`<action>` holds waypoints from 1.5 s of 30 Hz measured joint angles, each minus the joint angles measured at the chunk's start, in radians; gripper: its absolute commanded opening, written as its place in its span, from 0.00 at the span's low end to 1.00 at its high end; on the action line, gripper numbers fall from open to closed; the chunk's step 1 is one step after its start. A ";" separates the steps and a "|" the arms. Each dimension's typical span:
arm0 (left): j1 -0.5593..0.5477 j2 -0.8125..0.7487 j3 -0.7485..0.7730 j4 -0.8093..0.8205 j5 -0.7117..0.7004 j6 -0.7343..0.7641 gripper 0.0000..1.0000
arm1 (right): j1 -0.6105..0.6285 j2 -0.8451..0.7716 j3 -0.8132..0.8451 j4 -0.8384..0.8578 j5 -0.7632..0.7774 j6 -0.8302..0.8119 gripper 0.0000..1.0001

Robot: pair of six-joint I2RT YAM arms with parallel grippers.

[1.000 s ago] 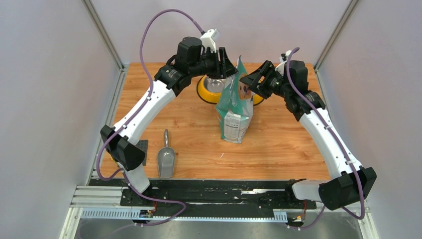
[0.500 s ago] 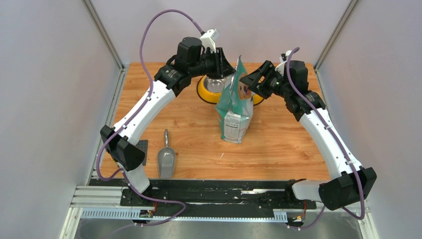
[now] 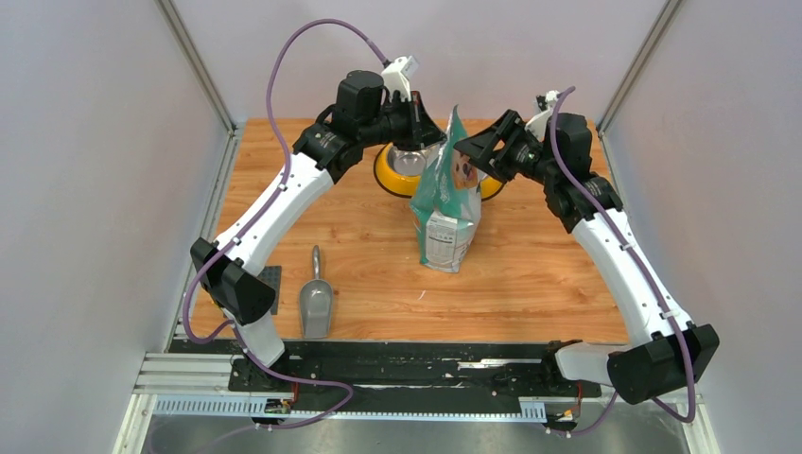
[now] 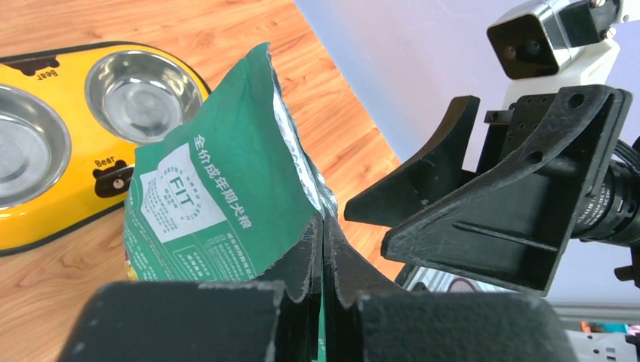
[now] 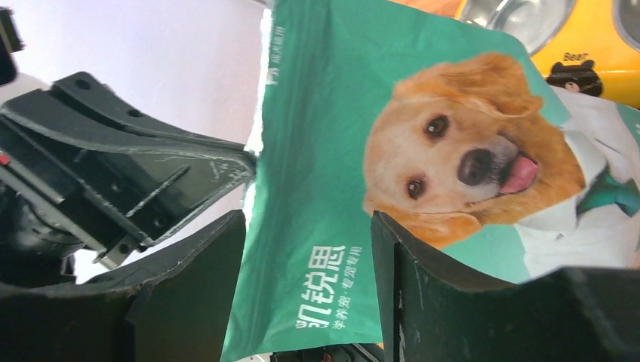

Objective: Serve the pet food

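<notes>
- Left gripper point(image 4: 323, 249) is closing from wide, now pinching the green pouch's point(image 3: 444, 203) top edge.
- Right gripper point(image 5: 308, 219) is gaping beside it.
- Kibble is out of sight; the pouch is standing before the feeder point(image 3: 388, 172).

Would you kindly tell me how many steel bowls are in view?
2, side by side in the yellow feeder: first bowl, whole in the left wrist view; second bowl, cut by its edge.

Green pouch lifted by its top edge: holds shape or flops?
Probably flops: the pouch is thin film, its top edge bending where the left gripper pinches it. Likely bottom-heavy: it stands upright with a fuller base on the table, so it may sag or swing. The glossy film might slip from so small a pinch.
</notes>
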State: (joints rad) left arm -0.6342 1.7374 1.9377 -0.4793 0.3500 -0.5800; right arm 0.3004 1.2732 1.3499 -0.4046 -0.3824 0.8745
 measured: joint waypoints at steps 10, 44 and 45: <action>0.000 0.000 -0.020 0.012 0.026 -0.035 0.00 | 0.000 0.037 0.012 0.098 -0.047 0.063 0.47; 0.002 -0.067 -0.134 0.045 0.042 -0.040 0.58 | 0.000 0.100 0.018 0.150 -0.038 0.040 0.26; 0.002 -0.067 -0.134 0.040 0.045 -0.038 0.56 | 0.000 0.100 0.018 0.154 -0.040 0.040 0.27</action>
State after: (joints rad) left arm -0.6323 1.6707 1.8042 -0.4393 0.3946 -0.6182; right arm 0.3008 1.3727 1.3682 -0.2504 -0.4221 0.9142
